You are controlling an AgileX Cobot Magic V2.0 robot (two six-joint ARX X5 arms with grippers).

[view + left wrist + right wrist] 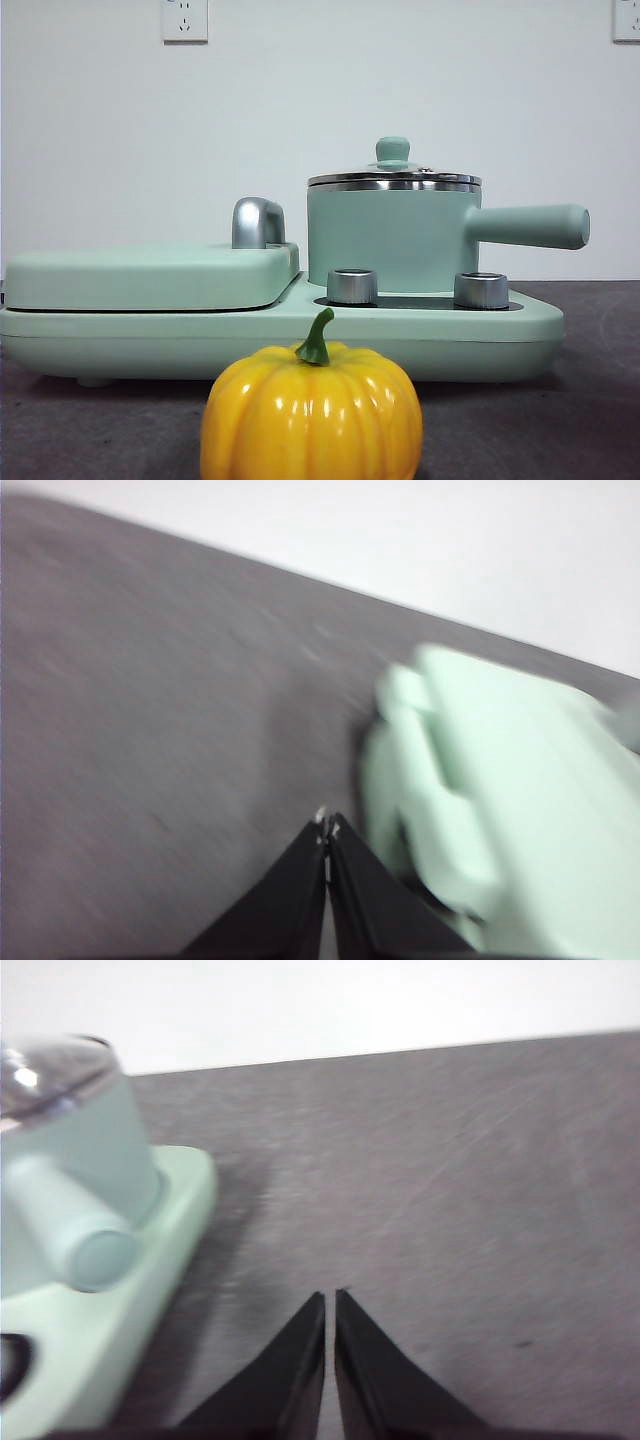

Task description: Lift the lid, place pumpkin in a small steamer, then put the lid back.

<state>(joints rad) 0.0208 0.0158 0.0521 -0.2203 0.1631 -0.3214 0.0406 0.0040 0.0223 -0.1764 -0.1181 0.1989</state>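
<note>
In the front view the yellow-orange pumpkin [311, 415] with its green stem sits on the grey table, close in front of the mint-green base. Behind it the small steamer [392, 238] stands on the base's right side, its long handle [530, 225] pointing right. The glass lid [394, 176] with its mint knob rests on the pot. My left gripper [327, 825] is shut and empty over the table beside the base's end. In the right wrist view my right gripper [330, 1300] is shut and empty, off to the side of the steamer [75, 1140] and its handle [70, 1230].
The wide mint-green base [290, 335] carries a flat griddle cover [150, 275] with a chrome handle [258, 222] on its left, and two steel knobs [352, 286] at its front. Bare grey table [450, 1180] lies to the right of the base.
</note>
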